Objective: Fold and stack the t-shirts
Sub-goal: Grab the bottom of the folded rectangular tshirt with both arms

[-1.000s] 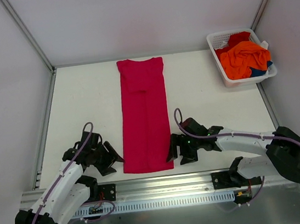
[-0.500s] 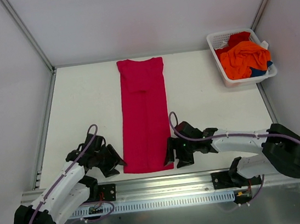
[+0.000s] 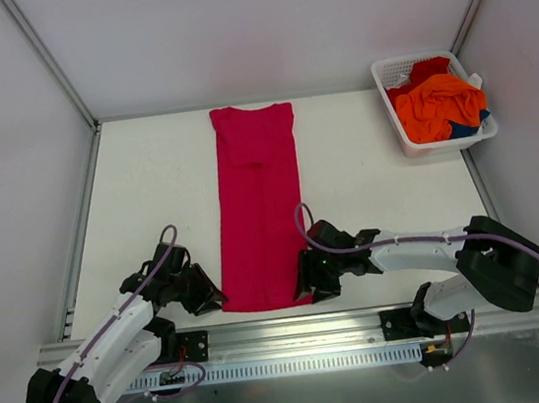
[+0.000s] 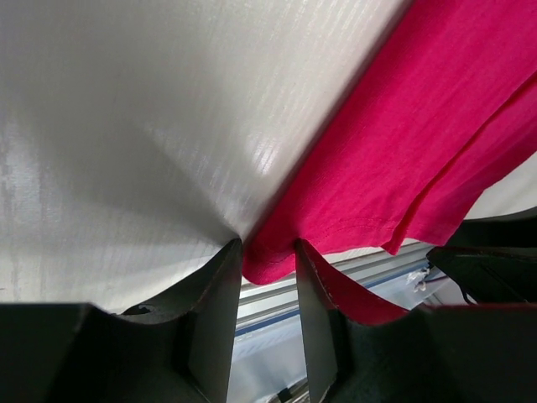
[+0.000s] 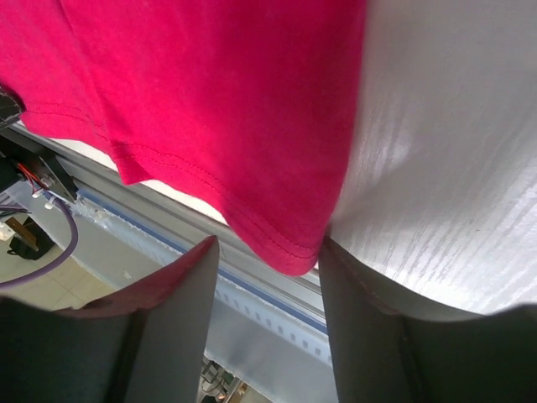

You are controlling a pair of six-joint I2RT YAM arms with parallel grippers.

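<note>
A magenta-pink t-shirt (image 3: 260, 203) lies folded into a long narrow strip down the middle of the table, hem towards me. My left gripper (image 3: 215, 298) is at the hem's near left corner. In the left wrist view (image 4: 262, 252) it is open, with the shirt (image 4: 403, 151) corner lying between its fingertips. My right gripper (image 3: 305, 284) is at the near right corner. In the right wrist view (image 5: 267, 252) it is open wider, and the shirt (image 5: 210, 101) corner hangs between the fingers, touching the right one. An orange shirt (image 3: 441, 104), a red one (image 3: 428, 69) and a blue one (image 3: 473, 125) lie crumpled in the basket.
The white slotted basket (image 3: 441, 146) stands at the back right corner of the table. The metal rail (image 3: 297, 332) with the arm bases runs along the near edge, just under both grippers. White walls enclose the table at the left, back and right.
Both grippers have moved slightly inwards at the shirt's near corners, the left one to the right and the right one to the left. The shirt has not moved.
</note>
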